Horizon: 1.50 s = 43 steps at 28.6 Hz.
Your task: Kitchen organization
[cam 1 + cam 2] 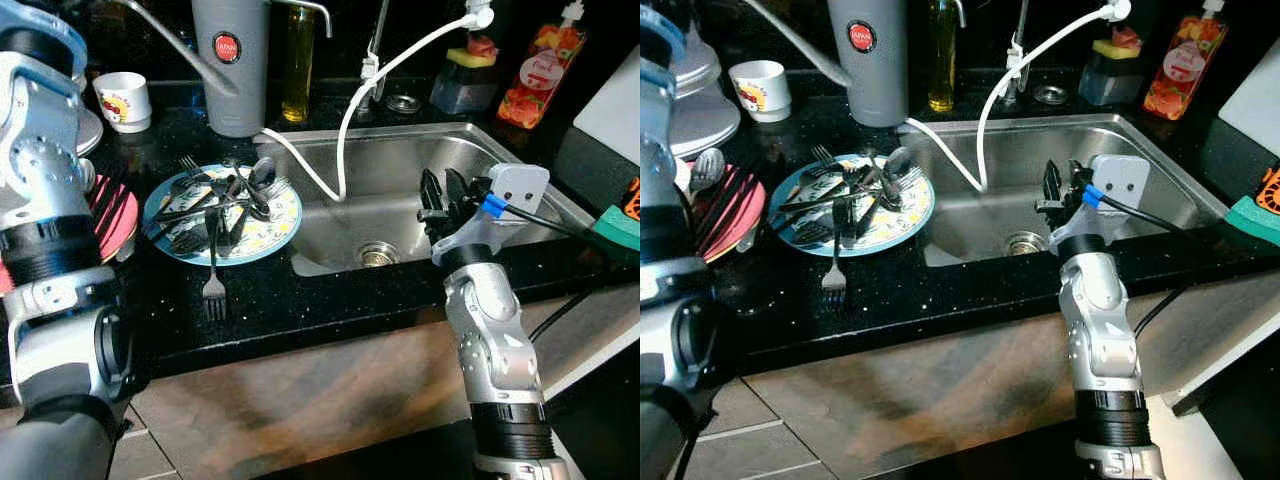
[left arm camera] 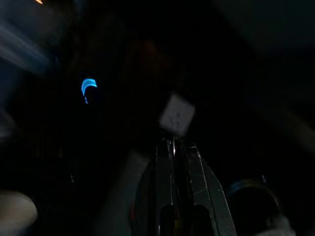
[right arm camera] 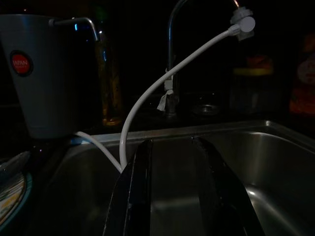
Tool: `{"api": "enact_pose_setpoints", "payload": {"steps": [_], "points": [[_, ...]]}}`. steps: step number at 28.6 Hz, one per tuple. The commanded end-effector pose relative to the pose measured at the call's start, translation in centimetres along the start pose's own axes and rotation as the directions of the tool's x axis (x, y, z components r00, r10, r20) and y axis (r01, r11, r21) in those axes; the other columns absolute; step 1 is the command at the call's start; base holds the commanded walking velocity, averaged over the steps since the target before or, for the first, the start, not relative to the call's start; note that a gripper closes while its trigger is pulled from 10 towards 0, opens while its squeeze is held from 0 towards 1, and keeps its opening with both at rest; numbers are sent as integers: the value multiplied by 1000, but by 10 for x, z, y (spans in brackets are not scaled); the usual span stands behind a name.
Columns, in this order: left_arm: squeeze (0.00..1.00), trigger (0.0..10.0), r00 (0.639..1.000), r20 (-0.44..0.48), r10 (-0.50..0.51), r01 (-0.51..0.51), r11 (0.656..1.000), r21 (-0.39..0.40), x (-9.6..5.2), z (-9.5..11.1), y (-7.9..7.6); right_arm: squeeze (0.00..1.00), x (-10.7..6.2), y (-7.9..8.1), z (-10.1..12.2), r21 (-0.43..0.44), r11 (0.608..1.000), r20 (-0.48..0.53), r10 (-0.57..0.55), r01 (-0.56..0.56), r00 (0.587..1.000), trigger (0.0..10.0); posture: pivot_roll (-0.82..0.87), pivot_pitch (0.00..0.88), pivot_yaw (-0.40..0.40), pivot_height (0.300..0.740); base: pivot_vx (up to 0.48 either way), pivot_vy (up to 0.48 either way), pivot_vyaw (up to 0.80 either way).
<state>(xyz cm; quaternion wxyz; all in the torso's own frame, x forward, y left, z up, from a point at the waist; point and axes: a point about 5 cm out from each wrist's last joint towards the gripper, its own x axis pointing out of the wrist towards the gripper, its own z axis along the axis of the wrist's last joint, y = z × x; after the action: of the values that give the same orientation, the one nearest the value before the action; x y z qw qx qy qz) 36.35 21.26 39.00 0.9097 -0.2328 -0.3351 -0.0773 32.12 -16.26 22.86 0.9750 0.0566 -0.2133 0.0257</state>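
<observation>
1. Stood at a black desk (image 1: 330, 305) with a steel sink (image 1: 400, 180) set into it; white hose (image 1: 345, 130) looped from the tap down into the basin.
2. Right gripper (image 1: 443, 196) hovered over the sink's near edge, jaws apart, nothing between them.
3. Left gripper (image 2: 173, 162) seen in a very dark wrist view, jaws pressed together, apparently holding nothing; left arm raised at the desk's left end.
4. Patterned plate (image 1: 280, 232) sat on the desk just left of the sink, piled with dark forks and spoons (image 1: 225, 205); one fork (image 1: 213, 270) lay half off the rim onto the desk.
5. White mug (image 1: 122, 100) and grey jug (image 1: 232, 60) stood behind the plate.
6. Judged the cutlery light, stiff, thin and slick, tangled so one piece could drag others; best taken by the handle across its narrow width. The stray fork looked the easiest first pick. Plate likely breakable.
</observation>
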Motion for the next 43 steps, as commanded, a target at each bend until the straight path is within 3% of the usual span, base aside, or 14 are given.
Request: {"api": "enact_pose_setpoints", "payload": {"steps": [1, 4, 12, 15, 16, 22, 23, 26, 29, 32, 37, 39, 41, 43], "points": [[0, 10000, 995, -88, -44, 44, 999, 0, 2, -25, -14, 0, 2, -4, 4, 3, 1000, 14, -16, 16, 1000, 10000, 41, 33, -34, 740, 0, 0, 0], [0, 10000, 948, -312, -65, 93, 993, 75, -6, -99, -43, 0, 1, -13, 10, -9, 998, 32, -59, 60, 998, 10000, 12, 42, -25, 740, 0, 0, 0], [0, 10000, 854, -463, -236, 265, 964, -3, -30, -162, -97, 0, -5, -19, 14, -26, 995, 47, -91, 92, 995, 10000, -15, 54, -13, 740, 0, 0, 0], [47, 10000, 746, -594, -302, 406, 913, 45, -47, -190, -126, 0, -10, -19, 15, -33, 995, 47, -98, 99, 994, 10000, -27, 59, -5, 740, 0, 0, 0], [1000, 10000, 713, -626, -316, 446, 893, 56, -51, -196, -131, 0, -11, -19, 15, -34, 994, 44, -101, 103, 994, 10000, -33, 64, 3, 740, 0, 0, 0], [1000, 10000, 721, -598, -350, 445, 895, 12, -48, -193, -136, 0, -12, -19, 14, -31, 994, 42, -108, 109, 993, 10000, -32, 64, 7, 740, 0, 0, 0], [0, 10000, 754, -544, -370, 418, 908, -38, -41, -184, -133, 0, -12, -19, 14, -28, 994, 41, -108, 110, 993, 10000, -23, 67, 3, 740, 0, 0, 0], [0, 10000, 805, -475, -356, 374, 925, -59, -24, -161, -114, 0, -11, -15, 13, -19, 995, 38, -100, 101, 994, 10000, 1, 72, -5, 740, 0, 0, 0], [0, 10000, 801, -530, -279, 363, 930, 60, -21, -152, -89, 0, -11, -13, 13, -13, 996, 36, -91, 92, 995, 10000, 6, 73, -6, 740, 0, 0, 0], [0, 10000, 759, -612, -224, 459, 850, 257, -35, -138, -51, 0, -10, -10, 11, -5, 997, 28, -83, 83, 996, 10000, 23, 80, -9, 740, 0, 0, 0], [0, 10000, 709, -672, -214, 527, 794, 304, -48, -119, -24, 0, -9, -8, 8, 1, 997, 18, -73, 73, 997, 10000, 23, 80, -9, 740, 0, 0, 0], [0, 10000, 707, -684, -180, 505, 806, 309, -49, -116, -17, 0, -10, -8, 7, 3, 997, 16, -72, 72, 997, 10000, 49, 88, -14, 740, 0, 0, 0], [0, 10000, 718, -691, -82, 329, 915, 234, -46, -122, -8, 0, -9, -6, 6, 8, 998, 13, -67, 67, 998, 10000, 55, 85, -17, 740, 0, 0, 0], [0, 10000, 715, -697, -53, 256, 948, 190, -46, -126, -7, 0, -8, -5, 6, 9, 998, 12, -65, 65, 998, 10000, 55, 85, -17, 740, 0, 0, 0]]}}
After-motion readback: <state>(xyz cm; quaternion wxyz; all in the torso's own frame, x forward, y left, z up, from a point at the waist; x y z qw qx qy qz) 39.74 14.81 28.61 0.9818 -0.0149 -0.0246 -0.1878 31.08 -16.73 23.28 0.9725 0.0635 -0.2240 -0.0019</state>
